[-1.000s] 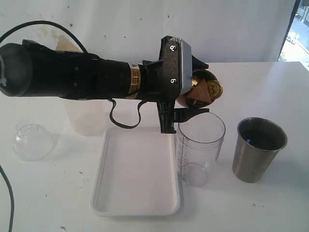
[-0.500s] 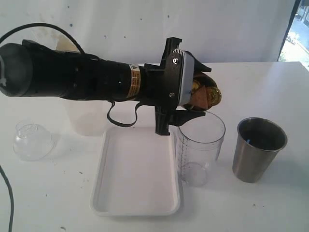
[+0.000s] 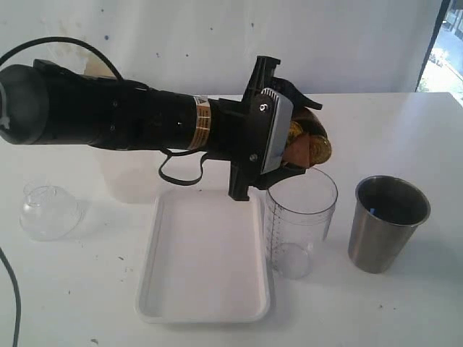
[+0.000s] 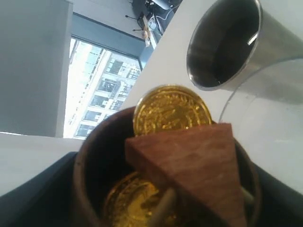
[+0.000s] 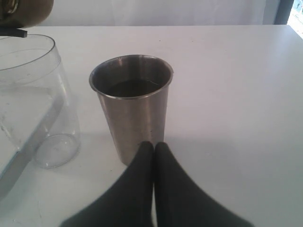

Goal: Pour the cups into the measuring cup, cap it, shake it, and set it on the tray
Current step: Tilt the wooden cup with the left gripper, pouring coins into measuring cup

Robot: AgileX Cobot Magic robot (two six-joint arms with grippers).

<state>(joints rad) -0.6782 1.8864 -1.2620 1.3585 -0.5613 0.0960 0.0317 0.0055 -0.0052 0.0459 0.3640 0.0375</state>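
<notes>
My left gripper (image 3: pixel 302 136) reaches across the middle and is shut on the brown wooden cup (image 3: pixel 309 144), holding it tipped on its side just above the mouth of the measuring cup (image 3: pixel 299 220). In the left wrist view the wooden cup (image 4: pixel 87 175) holds gold coins (image 4: pixel 171 111) and a wooden wedge (image 4: pixel 199 165) sliding toward its rim. The steel tumbler (image 3: pixel 387 223) stands upright to the right of the measuring cup. My right gripper (image 5: pixel 154 147) is shut and empty, raised above the table just in front of the steel tumbler (image 5: pixel 132 101). The white tray (image 3: pixel 173 289) lies left of the measuring cup.
A clear dome lid (image 3: pixel 48 210) rests at the far left. A frosted plastic cup (image 3: pixel 129 177) stands behind the left arm. The measuring cup (image 5: pixel 35 109) stands close beside the tray's right rim.
The left wrist has rolled further, tipping the wooden cup more steeply over the measuring cup; the coins and wedge have shifted toward its rim. The right gripper has not moved.
</notes>
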